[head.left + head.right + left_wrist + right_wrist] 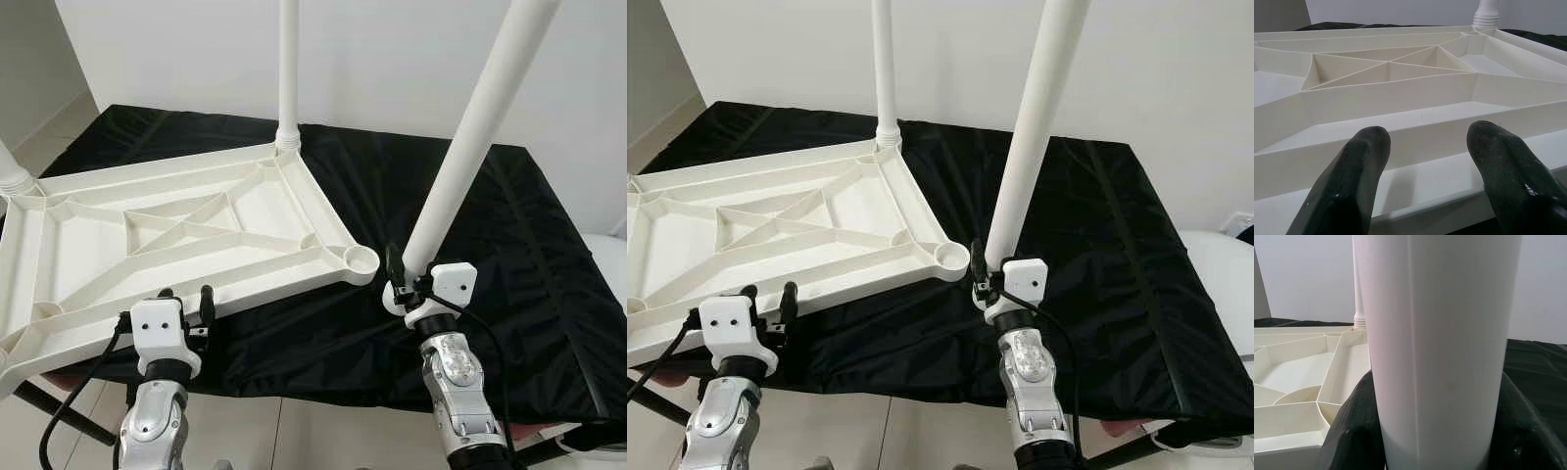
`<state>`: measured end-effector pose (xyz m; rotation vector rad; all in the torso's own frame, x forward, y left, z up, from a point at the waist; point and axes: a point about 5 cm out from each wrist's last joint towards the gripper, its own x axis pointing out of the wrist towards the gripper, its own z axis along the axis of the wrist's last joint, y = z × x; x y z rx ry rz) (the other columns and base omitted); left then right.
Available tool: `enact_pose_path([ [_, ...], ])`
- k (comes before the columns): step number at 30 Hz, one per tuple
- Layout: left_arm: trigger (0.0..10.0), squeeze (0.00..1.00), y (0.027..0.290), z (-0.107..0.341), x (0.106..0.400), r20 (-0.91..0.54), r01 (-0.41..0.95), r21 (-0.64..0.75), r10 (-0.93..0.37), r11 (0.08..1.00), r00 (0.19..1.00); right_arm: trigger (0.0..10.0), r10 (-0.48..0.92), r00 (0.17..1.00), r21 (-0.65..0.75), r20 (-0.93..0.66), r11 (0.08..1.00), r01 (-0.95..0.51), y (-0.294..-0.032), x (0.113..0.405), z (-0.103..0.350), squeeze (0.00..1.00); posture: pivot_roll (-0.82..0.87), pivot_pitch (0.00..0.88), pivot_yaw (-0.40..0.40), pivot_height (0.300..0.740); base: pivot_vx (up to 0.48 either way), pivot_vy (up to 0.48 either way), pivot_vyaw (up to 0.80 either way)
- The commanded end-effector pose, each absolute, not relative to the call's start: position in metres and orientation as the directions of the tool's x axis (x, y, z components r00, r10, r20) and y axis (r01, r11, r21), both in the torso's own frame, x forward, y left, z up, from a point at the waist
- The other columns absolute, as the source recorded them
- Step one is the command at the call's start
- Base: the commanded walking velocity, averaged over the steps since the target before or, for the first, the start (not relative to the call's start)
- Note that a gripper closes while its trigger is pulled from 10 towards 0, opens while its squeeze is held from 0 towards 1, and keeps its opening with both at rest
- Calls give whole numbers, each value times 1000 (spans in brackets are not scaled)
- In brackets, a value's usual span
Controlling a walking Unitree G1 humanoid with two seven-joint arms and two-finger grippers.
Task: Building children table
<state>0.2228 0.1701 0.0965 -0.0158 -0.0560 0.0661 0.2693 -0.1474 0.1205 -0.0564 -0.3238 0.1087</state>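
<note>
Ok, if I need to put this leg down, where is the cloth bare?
Bare black cloth lies right of the tabletop, out to the far and right edges. The left half is crowded by that upturned tabletop. The right gripper holds the loose leg beside the empty corner socket.

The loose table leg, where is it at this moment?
The table leg is held tilted by the right gripper, just right of the empty corner socket of the upturned white tabletop, above the black cloth.

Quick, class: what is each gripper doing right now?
Left gripper: open, at the tabletop edge.
Right gripper: shut on the table leg.
</note>
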Motion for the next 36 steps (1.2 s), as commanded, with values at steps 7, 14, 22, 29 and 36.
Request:
enact_pose_path([
  [7, 10000, 0, 167, 99, 226, 56, -81, -50, 83, 996, 995, 10000, 126, 944, -75, 305, 991, -108, -147, 271, 120, 0, 56, 0, -54, 740, 0, 0, 0],
  [14, 10000, 0, 169, 103, 228, 71, -89, -53, 93, 995, 993, 10000, 135, 942, -79, 308, 990, -116, -146, 274, 121, 0, 65, 0, -62, 740, 0, 0, 0],
  [22, 10000, 0, 170, 107, 227, 83, -93, -60, 98, 994, 992, 10000, 139, 941, -76, 309, 990, -121, -145, 273, 122, 0, 68, 0, -62, 740, 0, 0, 0],
  [29, 10000, 0, 169, 108, 226, 87, -83, -66, 88, 994, 992, 10000, 136, 943, -75, 305, 990, -118, -146, 271, 120, 0, 64, 0, -58, 740, 0, 0, 0],
  [36, 10000, 0, 169, 109, 225, 85, -78, -66, 83, 995, 993, 10000, 130, 944, -73, 303, 991, -113, -145, 269, 119, 0, 63, 0, -54, 740, 0, 0, 0],
])
